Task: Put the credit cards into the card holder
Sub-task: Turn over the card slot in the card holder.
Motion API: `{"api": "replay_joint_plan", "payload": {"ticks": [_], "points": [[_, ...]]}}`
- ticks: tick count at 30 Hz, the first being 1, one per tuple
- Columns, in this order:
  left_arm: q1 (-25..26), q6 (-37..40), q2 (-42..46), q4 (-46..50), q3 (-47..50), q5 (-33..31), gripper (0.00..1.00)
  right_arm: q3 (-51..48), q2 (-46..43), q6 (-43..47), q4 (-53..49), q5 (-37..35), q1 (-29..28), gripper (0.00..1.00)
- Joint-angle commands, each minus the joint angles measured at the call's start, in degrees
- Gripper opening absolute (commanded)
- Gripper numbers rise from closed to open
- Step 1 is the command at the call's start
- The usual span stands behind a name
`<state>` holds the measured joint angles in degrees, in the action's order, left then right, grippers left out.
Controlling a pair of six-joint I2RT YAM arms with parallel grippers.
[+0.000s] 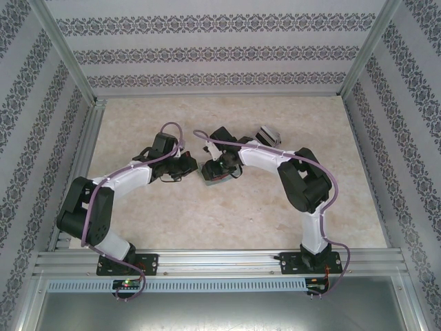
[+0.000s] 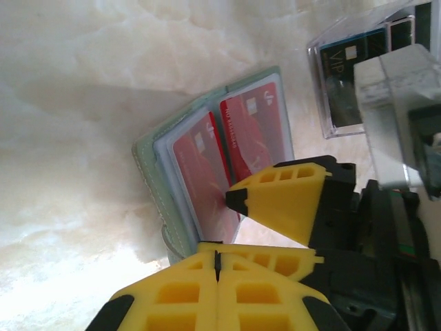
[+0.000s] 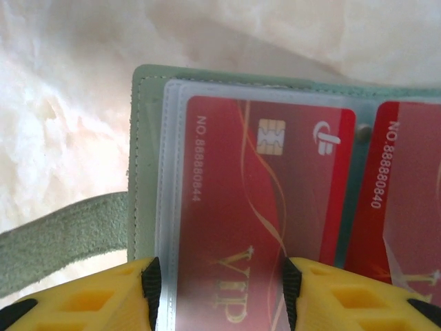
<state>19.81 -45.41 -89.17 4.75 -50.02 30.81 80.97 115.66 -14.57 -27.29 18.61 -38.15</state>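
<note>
The card holder [image 1: 215,178] lies open in the middle of the table, pale green [image 2: 148,172] with clear sleeves holding red VIP cards [image 3: 262,207]. My right gripper [image 3: 217,289] hovers open just over the left sleeve, one finger [image 2: 289,196] near the card's edge. Close at the holder's near corner is my left gripper [image 2: 218,262], shut, and I cannot make out anything pinched in it. Dark credit cards [image 2: 344,76] sit in a clear box. In the top view both grippers [image 1: 193,165] [image 1: 219,164] meet at the holder.
The clear card box [image 1: 269,134] stands on the table just behind the right arm. A green strap [image 3: 62,241] trails from the holder's left side. Metal frame rails and patterned walls enclose the marbled table [image 1: 234,214].
</note>
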Motion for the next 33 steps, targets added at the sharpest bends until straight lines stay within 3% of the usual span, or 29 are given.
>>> {"api": "replay_joint_plan", "payload": {"ticks": [1,10,33], "points": [[0.2,1.7,1.1,3.0,-1.5,-1.3,0.0,1.8,1.4,0.9,0.6,0.0,-0.8,0.53],[0.2,1.5,0.9,2.7,-1.6,-1.3,0.0,3.3,2.4,1.6,-0.4,-1.8,-0.4,0.51],[0.1,1.8,1.1,3.5,-2.8,-1.6,0.0,2.3,3.8,2.4,-0.5,-1.4,0.2,0.59]]}}
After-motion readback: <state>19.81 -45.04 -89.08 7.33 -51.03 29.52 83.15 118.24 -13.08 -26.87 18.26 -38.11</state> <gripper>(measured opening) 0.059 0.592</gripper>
